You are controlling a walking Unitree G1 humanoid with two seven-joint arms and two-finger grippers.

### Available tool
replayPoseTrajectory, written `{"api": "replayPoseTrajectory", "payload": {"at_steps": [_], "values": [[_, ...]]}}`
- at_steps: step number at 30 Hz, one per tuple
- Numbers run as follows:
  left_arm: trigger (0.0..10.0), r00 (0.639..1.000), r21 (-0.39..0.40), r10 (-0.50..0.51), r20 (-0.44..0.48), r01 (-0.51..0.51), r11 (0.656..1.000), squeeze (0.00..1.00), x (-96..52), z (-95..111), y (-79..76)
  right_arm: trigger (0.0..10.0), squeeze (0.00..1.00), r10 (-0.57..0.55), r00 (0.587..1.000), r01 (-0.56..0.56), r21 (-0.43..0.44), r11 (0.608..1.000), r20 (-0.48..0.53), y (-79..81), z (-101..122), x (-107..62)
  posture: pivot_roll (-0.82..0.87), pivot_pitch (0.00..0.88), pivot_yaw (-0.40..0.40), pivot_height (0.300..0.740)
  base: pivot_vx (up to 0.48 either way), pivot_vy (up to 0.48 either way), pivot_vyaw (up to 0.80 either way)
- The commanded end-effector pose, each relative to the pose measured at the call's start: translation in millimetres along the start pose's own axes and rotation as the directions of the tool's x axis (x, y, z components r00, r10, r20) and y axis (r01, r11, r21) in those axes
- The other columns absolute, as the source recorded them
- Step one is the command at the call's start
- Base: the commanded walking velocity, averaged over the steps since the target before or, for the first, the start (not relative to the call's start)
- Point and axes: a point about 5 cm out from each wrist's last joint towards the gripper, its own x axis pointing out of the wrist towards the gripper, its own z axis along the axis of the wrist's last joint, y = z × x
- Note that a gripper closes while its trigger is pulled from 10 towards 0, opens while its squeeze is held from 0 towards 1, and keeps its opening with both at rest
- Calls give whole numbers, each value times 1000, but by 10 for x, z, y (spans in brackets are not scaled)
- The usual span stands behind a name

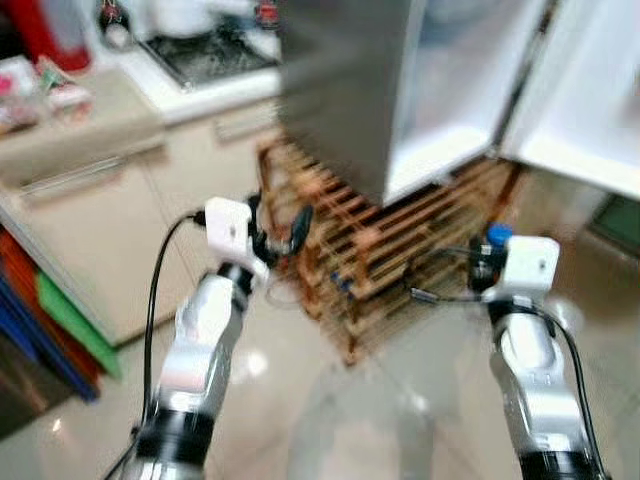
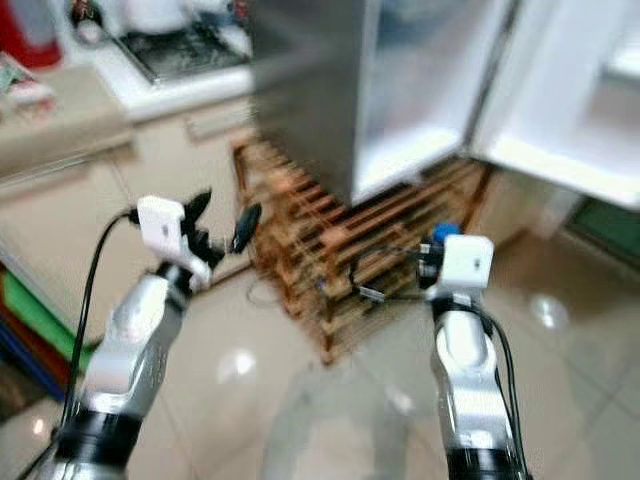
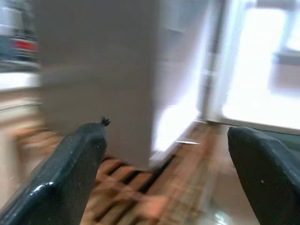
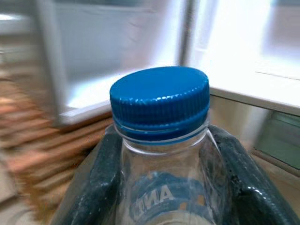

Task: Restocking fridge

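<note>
The frames are blurred by motion. A grey fridge (image 1: 350, 90) stands ahead with its white door (image 1: 590, 90) swung open to the right. My right gripper (image 1: 487, 262) is shut on a clear water bottle (image 4: 161, 154) with a blue cap (image 4: 160, 101); the cap also peeks out beside the right wrist (image 1: 498, 235). My left gripper (image 1: 280, 232) is held up in front of the fridge's lower left corner, open, with nothing between its fingers (image 3: 70, 173).
A wooden slatted pallet (image 1: 380, 250) lies under the fridge. A beige counter with drawers (image 1: 90, 180) runs along the left, with a stovetop (image 1: 205, 55) behind it. The floor is glossy tile (image 1: 400, 400).
</note>
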Motion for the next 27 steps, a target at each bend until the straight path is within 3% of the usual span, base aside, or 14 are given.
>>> {"api": "replayPoseTrajectory", "payload": {"at_steps": [1,7,10,14,23,26,27], "values": [[10000,1000,34,11,-9,-11,999,0,2,20,65,10000,0,12,998,-13,10,1000,62,55,122,33,-132,0,52,740,0,0,-663],[10000,1000,37,-7,-15,7,999,0,3,15,70,10000,0,-19,997,20,-17,1000,79,-3,139,40,-144,0,72,740,0,0,-679],[10000,999,28,15,-38,-14,1000,0,-24,-47,117,10000,0,-22,998,23,-18,1000,67,-17,113,35,-149,0,82,740,0,0,0],[10000,980,-71,159,-120,-168,983,0,-118,-214,326,10000,0,-14,999,15,-22,1000,46,5,67,8,-147,0,83,740,0,0,-387],[10000,986,-25,135,-95,-138,990,0,-87,-190,282,10000,0,-2,999,3,-25,1000,37,8,14,18,-129,0,66,740,0,0,-772],[10000,974,8,192,-119,-193,981,0,-136,-240,397,10000,0,2,999,-1,-25,1000,38,24,15,10,-129,0,74,740,0,0,-771],[10000,929,6,331,-166,-334,942,0,-279,-340,639,10000,0,1,999,0,-25,1000,38,30,5,-8,-134,0,80,740,0,0,-769]]}}
